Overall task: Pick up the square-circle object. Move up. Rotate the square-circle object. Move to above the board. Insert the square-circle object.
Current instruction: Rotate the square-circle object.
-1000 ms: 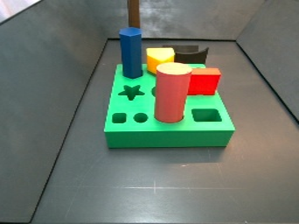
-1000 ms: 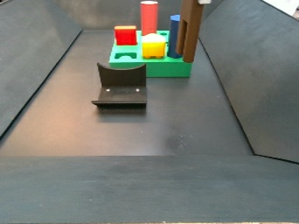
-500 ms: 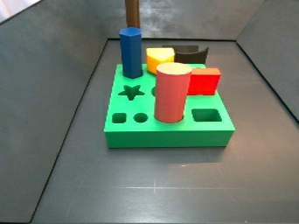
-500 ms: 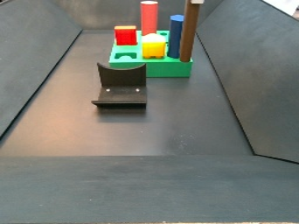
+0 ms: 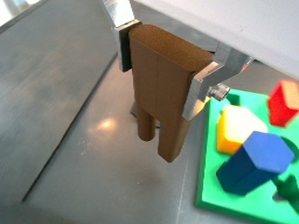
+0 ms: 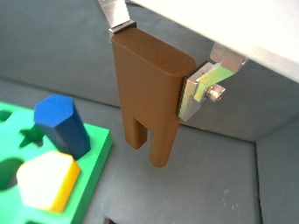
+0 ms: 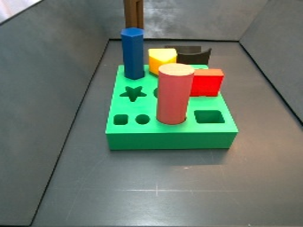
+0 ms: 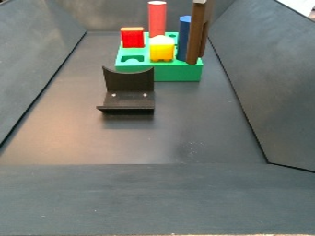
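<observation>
The gripper is clamped on the square-circle object, its silver finger plates pressed flat against two opposite faces near the block's solid end; both wrist views show the piece hanging upright with its two prongs pointing down, clear of the floor. In both side views the block stands as a tall brown bar at the top of the frame, behind the blue hexagonal column in one and just right of and in front of it in the other, and beside the far edge of the board; whether it is directly over the slab or just off its edge cannot be told, and the wrist views suggest it is just outside the green rim. The object looks rigid and smooth, probably light for its size; the flat faces suit a parallel grip, and the present hold at the upper, unsplit part appears sound, though a smooth surface could let it slip or pivot if the prongs catch on a hole edge. The board carries the blue column, a pink-red cylinder, a yellow piece and a red block; the star, small square, circle and larger square holes stand empty. The fixture sits on the floor nearer the middle of a side view, empty.
</observation>
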Controlling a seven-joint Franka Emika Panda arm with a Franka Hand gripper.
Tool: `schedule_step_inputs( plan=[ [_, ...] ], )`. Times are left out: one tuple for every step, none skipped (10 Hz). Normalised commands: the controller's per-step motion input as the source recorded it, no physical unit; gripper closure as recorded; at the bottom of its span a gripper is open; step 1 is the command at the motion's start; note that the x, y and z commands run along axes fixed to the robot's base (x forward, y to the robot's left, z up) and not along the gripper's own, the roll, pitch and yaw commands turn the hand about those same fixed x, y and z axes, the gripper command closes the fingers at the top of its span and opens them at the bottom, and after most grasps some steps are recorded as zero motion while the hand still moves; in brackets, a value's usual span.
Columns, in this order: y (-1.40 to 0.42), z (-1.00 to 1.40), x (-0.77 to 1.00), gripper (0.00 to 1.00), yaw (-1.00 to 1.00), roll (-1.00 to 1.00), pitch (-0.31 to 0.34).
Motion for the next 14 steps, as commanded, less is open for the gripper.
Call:
schedule_step_inputs(
  plan=[
    [0.01, 0.00, 0.00, 1.00, -1.00, -0.03, 0.018],
    [0.01, 0.00, 0.00, 1.00, -1.00, -0.04, 0.020],
    [0.01, 0.00, 0.00, 1.00, -1.00, -0.04, 0.025],
    [0.01, 0.00, 0.00, 1.00, -1.00, -0.05, 0.030],
    [0.01, 0.00, 0.00, 1.00, -0.88, -0.06, 0.036],
    [0.01, 0.00, 0.00, 1.00, -0.72, -0.06, 0.035],
    [0.01, 0.00, 0.00, 1.00, -0.44, -0.06, 0.035],
    [0.01, 0.00, 0.00, 1.00, -0.25, -0.06, 0.035],
    [0.00, 0.00, 0.00, 1.00, -1.00, -0.03, 0.015],
    [0.00, 0.00, 0.00, 1.00, -1.00, -0.03, 0.015],
    [0.00, 0.00, 0.00, 1.00, -1.00, -0.03, 0.018],
    [0.00, 0.00, 0.00, 1.00, -1.00, -0.04, 0.020],
    [0.01, 0.00, 0.00, 1.00, -1.00, -0.05, 0.025],
    [0.01, 0.00, 0.00, 1.00, -1.00, -0.05, 0.028]
  ],
)
